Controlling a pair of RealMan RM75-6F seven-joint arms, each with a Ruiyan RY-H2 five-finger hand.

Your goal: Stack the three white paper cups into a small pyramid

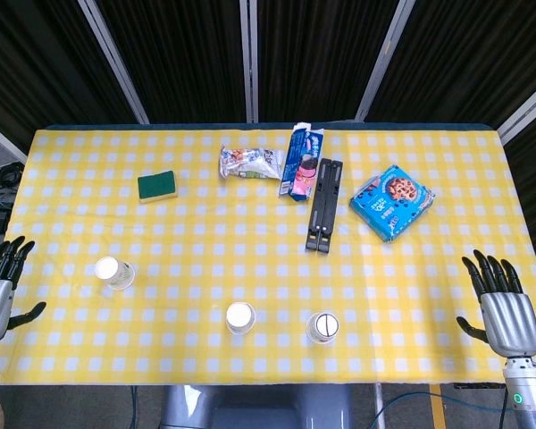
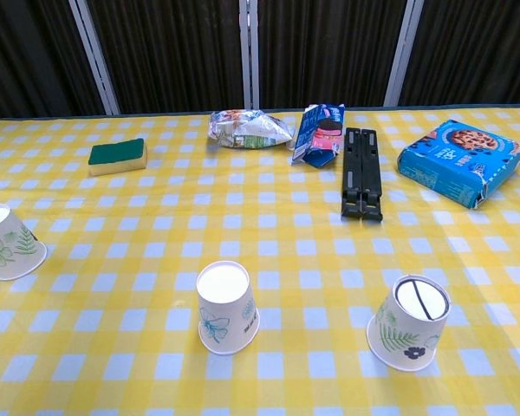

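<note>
— Head view: looks steeply down from above the near edge of the table [image 1: 482, 179], facing the dark curtains; far enough to take in the whole checked top.

— And the chest view?

— Set low, just over the near edge, looking down at a slant across the table [image 2: 269, 182] toward the same curtains; much closer.

— Shared ground?

— Middle and far parts of the tabletop, seen in both.
</note>
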